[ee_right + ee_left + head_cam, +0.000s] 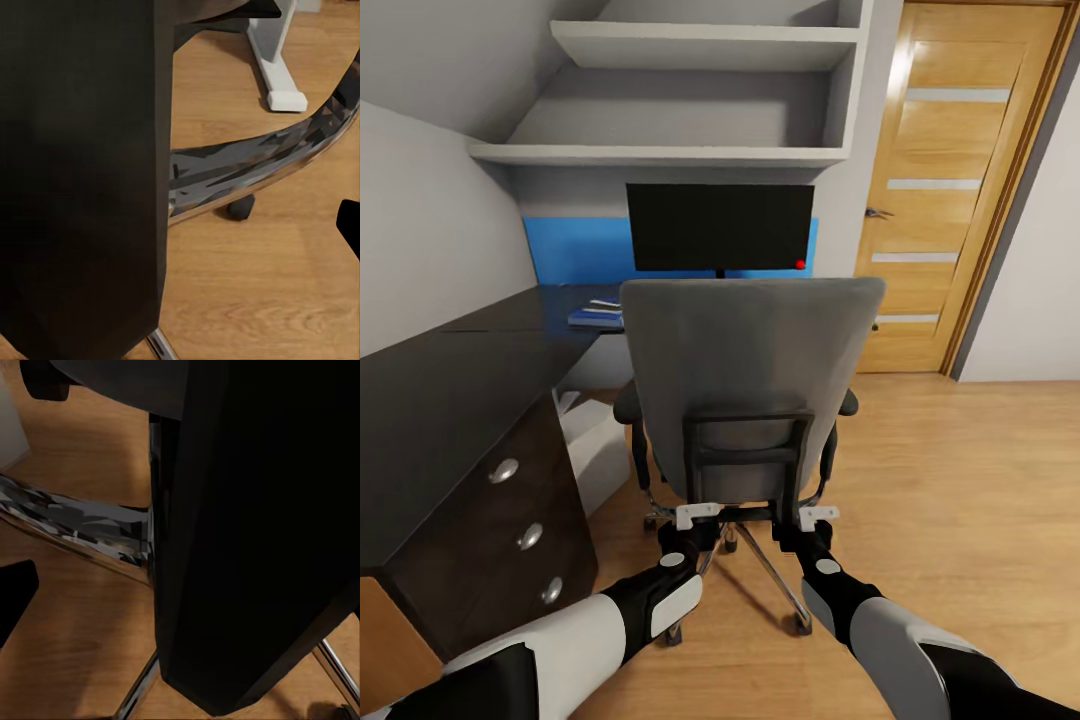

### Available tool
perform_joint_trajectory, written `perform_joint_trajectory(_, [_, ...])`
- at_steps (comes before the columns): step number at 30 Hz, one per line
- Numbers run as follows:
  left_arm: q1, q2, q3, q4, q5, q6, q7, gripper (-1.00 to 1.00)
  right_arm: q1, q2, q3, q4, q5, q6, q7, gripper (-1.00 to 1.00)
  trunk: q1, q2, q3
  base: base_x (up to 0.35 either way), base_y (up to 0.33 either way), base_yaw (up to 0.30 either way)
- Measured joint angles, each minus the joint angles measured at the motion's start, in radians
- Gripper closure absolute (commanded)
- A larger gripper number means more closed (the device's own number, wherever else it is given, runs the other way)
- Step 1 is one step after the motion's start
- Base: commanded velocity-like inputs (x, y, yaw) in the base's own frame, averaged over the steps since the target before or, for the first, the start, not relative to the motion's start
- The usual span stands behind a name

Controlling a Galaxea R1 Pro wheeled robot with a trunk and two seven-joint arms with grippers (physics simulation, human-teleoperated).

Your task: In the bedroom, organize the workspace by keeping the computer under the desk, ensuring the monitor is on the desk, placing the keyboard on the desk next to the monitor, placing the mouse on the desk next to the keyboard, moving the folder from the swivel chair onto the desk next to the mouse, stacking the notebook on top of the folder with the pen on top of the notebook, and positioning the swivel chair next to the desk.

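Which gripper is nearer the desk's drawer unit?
Left. The left gripper is at the chair's lower back on the side toward the drawer unit. The right gripper is at the chair's far side, farther from the drawers.

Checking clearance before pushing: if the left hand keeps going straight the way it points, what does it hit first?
Most likely the swivel chair: the left hand sits low at the chair's back, its black frame directly ahead. Contact can't be confirmed.

monitor [720, 227] stand hidden by swivel chair [750, 380], folder [596, 317] partly hidden
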Motion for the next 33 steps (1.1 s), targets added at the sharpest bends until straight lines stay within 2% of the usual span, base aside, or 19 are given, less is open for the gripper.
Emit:
perform_joint_trajectory(28, [0.0,0.0,0.001,0.0,-0.001,0.0,0.0,-1.0,0.0,0.0,0.001,0.0,0.0,0.0,0.0,-1.0,0.0,0.0,0.0,0.32,0.0,0.0])
perform_joint_trajectory(33, [0.0,0.0,0.003,0.0,-0.003,0.001,0.0,-1.0,0.0,0.0,-0.001,0.0,-0.002,0.0,-0.001,-1.0,0.001,0.0,0.0,0.073,0.0,0.0])
